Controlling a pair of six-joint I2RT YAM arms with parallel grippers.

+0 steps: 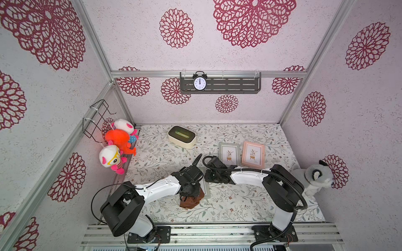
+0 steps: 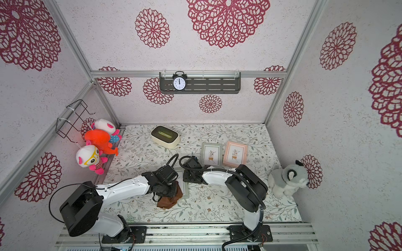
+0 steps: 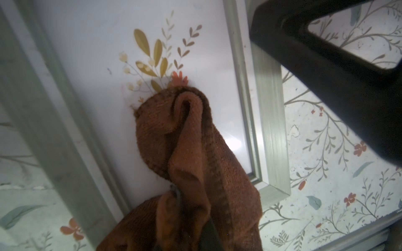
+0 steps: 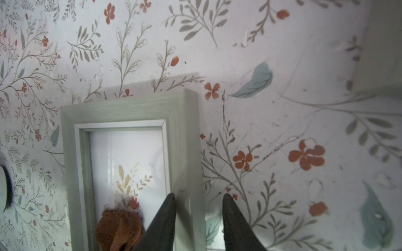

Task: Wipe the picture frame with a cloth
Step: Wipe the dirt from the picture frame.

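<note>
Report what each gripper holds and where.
Left gripper holds the cloth by a bunched fold. Right gripper holds nothing; open jaws straddle the picture frame's side rail.

cloth [image 3: 191, 152]: rust-brown knit fabric, matt, nubbly. picture frame [image 3: 269, 121]: grey-green brushed wood-grain moulding, glossy pane with glare. table cover [image 4: 282, 54]: matt floral print, scuffed.

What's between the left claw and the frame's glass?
The cloth, bunched in the left claw and pressed onto the frame glass; the left wrist view shows it.
</note>
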